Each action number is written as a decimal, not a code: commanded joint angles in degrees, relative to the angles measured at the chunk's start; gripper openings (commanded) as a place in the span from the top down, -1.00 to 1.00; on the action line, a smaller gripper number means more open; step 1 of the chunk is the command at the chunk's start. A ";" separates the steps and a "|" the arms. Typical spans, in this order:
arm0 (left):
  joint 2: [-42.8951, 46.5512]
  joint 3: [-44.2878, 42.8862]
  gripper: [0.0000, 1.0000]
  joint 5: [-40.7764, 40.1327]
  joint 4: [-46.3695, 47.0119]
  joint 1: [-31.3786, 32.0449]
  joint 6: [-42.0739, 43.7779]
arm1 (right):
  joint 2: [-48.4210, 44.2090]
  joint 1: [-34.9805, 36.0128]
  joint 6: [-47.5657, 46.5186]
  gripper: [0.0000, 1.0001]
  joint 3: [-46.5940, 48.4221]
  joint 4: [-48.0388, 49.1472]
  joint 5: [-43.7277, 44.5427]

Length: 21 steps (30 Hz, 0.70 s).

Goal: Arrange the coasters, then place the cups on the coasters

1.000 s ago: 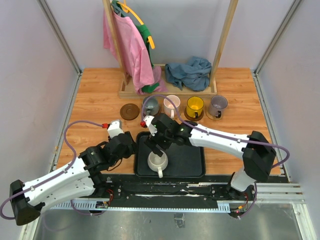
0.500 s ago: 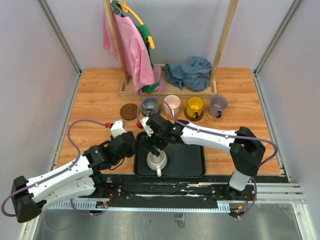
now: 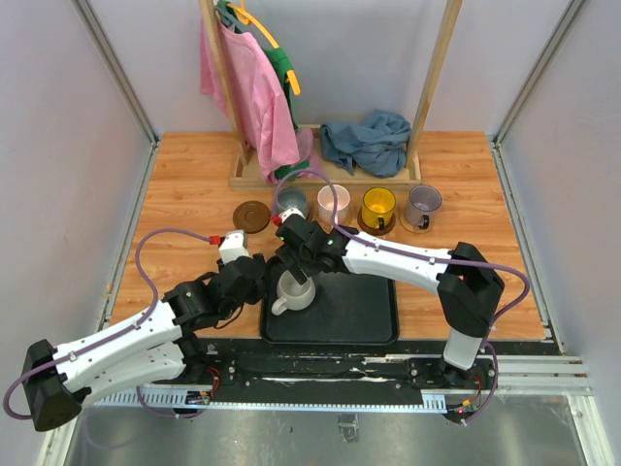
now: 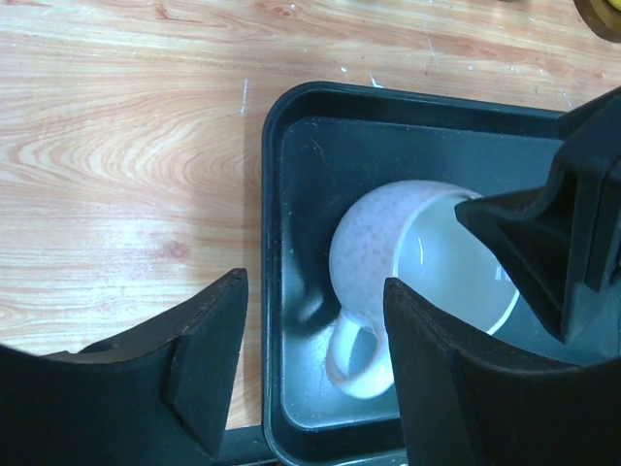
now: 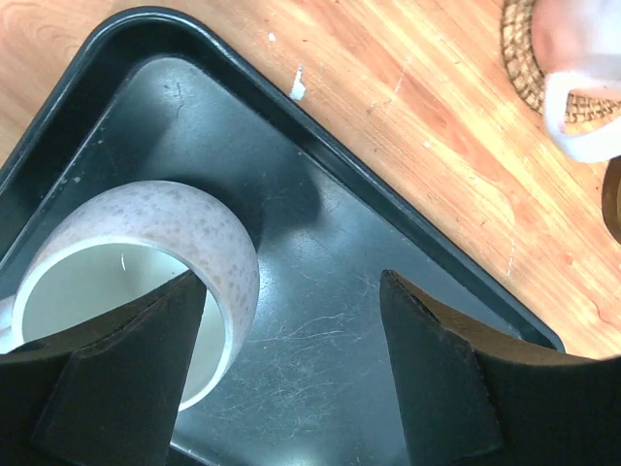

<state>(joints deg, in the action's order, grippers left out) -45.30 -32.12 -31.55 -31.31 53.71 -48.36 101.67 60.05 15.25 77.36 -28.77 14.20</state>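
Observation:
A white speckled cup (image 3: 293, 291) leans in the left end of the black tray (image 3: 364, 313), handle (image 4: 351, 355) pointing left. My right gripper (image 5: 291, 282) is open astride the cup's rim (image 5: 228, 252), one finger inside the mouth and the other outside over the tray floor. My left gripper (image 4: 312, 291) is open over the tray's left rim (image 4: 275, 194), the cup's handle below the gap between its fingers. Behind the tray, a dark grey cup (image 3: 291, 204), pink cup (image 3: 333, 203), yellow cup (image 3: 377, 206) and lavender cup (image 3: 422, 204) stand on coasters. One dark brown coaster (image 3: 251, 216) lies bare at the row's left end.
A wooden rack base (image 3: 325, 177) with a pink garment (image 3: 247, 92) and a blue cloth (image 3: 369, 141) stands behind the cups. White walls close both sides. The pink cup's handle (image 5: 572, 116) and its woven tan coaster (image 5: 519, 53) show at the right wrist view's top right.
The white cup has slid toward the tray's left end and its handle has swung from the near side to the left. The right gripper moved back toward the cup row; the left gripper has barely moved.

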 commanded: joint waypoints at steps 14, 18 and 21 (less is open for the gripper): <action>-8.34 -6.65 -0.57 16.74 1.71 0.38 18.42 | -19.33 -1.89 1.17 -0.55 -3.01 0.06 10.23; -10.79 -8.14 -0.57 16.86 -0.37 0.38 20.04 | -25.88 -4.69 2.28 -0.57 -6.57 0.55 10.94; -11.82 -8.74 -0.54 19.08 -0.87 0.41 19.95 | -30.38 -6.85 2.97 -0.57 -9.80 1.60 10.94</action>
<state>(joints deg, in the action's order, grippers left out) -56.16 -38.83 -15.64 -29.85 53.78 -30.76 75.35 55.86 16.80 71.46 -27.44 22.65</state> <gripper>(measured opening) 0.780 0.784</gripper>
